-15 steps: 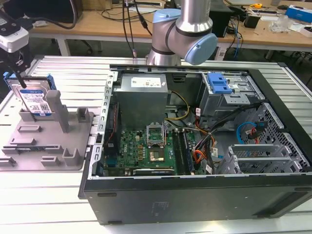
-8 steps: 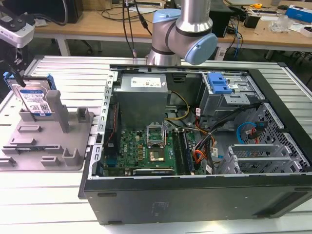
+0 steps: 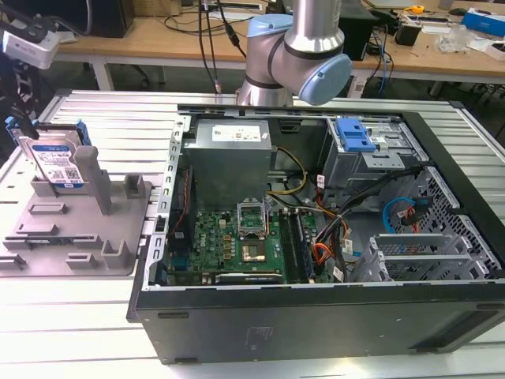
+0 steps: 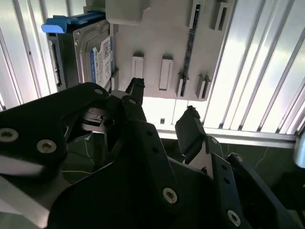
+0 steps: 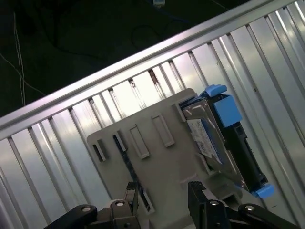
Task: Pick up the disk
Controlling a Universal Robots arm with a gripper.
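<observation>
The disk [image 3: 57,162] stands on edge in the grey fixture [image 3: 79,229] on the ribbed table [image 3: 102,118], at the exterior view's left, beside the computer case [image 3: 316,316]. In the second wrist view the tool [image 4: 164,102] hangs clear of the disk, spread wide and holding nothing.

One disk [image 3: 57,163], one grey fixture [image 3: 83,230]
</observation>
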